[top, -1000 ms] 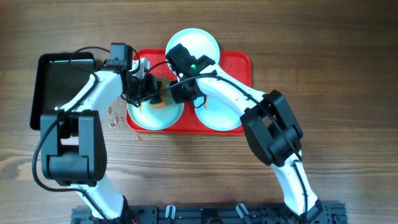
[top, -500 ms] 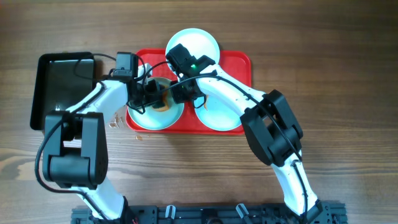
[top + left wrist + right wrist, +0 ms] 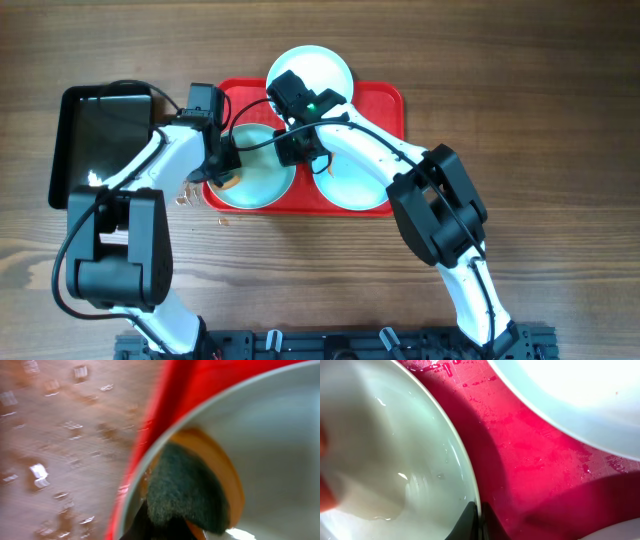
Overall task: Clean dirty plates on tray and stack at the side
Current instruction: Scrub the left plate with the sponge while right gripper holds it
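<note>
The red tray (image 3: 385, 100) holds three pale plates. My left gripper (image 3: 222, 172) is shut on an orange sponge with a dark scouring face (image 3: 187, 490), pressed on the left rim of the front-left plate (image 3: 262, 180). That plate's rim and the tray edge (image 3: 170, 405) show in the left wrist view. My right gripper (image 3: 300, 150) is shut on the same plate's right rim, with its fingertips (image 3: 479, 517) pinching the wet edge (image 3: 385, 460). A second plate (image 3: 310, 68) lies at the tray's back, and a third (image 3: 355, 188) at the front right.
A black rectangular pan (image 3: 95, 140) stands left of the tray. Droplets and crumbs (image 3: 185, 192) lie on the wood between pan and tray. Both arms reach over the tray from opposite sides. The tray surface is wet (image 3: 535, 455).
My left gripper has dragged the sponge from the plate's middle to its left rim. The sponge no longer covers the plate's centre. The right gripper has held still.
</note>
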{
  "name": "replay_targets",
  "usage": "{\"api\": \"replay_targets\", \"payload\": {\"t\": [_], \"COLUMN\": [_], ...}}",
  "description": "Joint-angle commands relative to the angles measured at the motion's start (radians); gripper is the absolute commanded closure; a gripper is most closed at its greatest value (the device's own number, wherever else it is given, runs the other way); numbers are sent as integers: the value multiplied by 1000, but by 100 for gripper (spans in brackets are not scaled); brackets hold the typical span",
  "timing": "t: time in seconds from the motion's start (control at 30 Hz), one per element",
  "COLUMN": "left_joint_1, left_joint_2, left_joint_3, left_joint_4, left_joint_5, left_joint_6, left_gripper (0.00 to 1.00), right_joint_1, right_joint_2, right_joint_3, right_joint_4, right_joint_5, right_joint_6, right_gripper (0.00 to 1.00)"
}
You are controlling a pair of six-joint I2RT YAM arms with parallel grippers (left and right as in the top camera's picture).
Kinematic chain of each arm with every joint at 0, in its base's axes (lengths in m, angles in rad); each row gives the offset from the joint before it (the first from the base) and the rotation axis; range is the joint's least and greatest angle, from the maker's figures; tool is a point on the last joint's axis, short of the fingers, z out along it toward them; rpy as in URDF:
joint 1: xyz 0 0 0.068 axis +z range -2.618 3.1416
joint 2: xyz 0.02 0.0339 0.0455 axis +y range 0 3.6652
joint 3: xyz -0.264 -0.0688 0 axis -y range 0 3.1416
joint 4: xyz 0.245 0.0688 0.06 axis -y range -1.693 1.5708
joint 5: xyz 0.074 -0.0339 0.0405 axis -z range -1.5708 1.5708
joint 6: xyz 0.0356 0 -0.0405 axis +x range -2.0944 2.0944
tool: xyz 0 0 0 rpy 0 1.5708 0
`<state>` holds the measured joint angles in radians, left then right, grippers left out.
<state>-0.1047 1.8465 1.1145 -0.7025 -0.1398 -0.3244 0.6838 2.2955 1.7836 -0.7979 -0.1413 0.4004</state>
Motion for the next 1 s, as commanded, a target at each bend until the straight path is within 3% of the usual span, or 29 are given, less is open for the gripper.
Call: {"api": "replay_targets", "payload": {"t": [0.0, 0.1, 0.33, 0.77, 0.97], "left_joint_1": [10, 10, 8, -12, -7], "left_joint_2": [-51, -90, -68, 96, 100], "left_joint_3": [16, 16, 15, 15, 16], "left_joint_4": [-19, 0, 72, 137, 58], "left_joint_5": [-135, -37, 349, 425, 144], "left_joint_6": [-28, -28, -24, -24, -25], "left_gripper": [96, 96, 96, 96, 96], "right_joint_1": [2, 2, 2, 2, 2], "right_joint_2": [35, 35, 35, 35, 35], "right_joint_3": [-18, -18, -18, -18, -18], "right_joint_4": [-8, -8, -8, -6, -11], "right_joint_5": [-16, -16, -16, -16, -16], "right_joint_6": [3, 3, 3, 3, 2], "right_gripper": [96, 96, 96, 96, 96]}}
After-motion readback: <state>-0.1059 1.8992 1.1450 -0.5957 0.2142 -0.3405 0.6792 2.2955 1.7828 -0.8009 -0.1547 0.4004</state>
